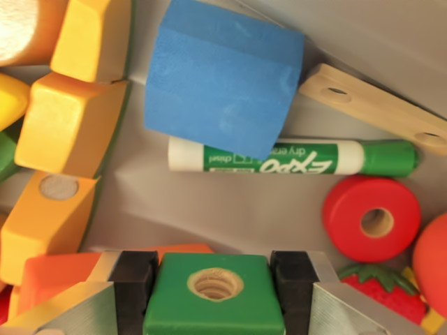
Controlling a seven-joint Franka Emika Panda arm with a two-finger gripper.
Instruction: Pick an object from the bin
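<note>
The fingers (pixel 214 289) were clamped on a green wooden nut block (pixel 214 293) with a threaded hole, right at the bottom of the wrist view, over the grey bin (pixel 209 202). Just beyond sat a green Expo marker (pixel 293 157), partly tucked under a blue foam block (pixel 220 73). A red wooden ring (pixel 371 218) lay on the wrist view's right, yellow blocks (pixel 66 122) on its left.

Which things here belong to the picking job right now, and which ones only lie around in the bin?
In the job:
claw, closed on the green block
green block, with a hole on top
bin

Lying about:
blue block
green marker
red ring
wooden strip
yellow blocks
strawberry
</note>
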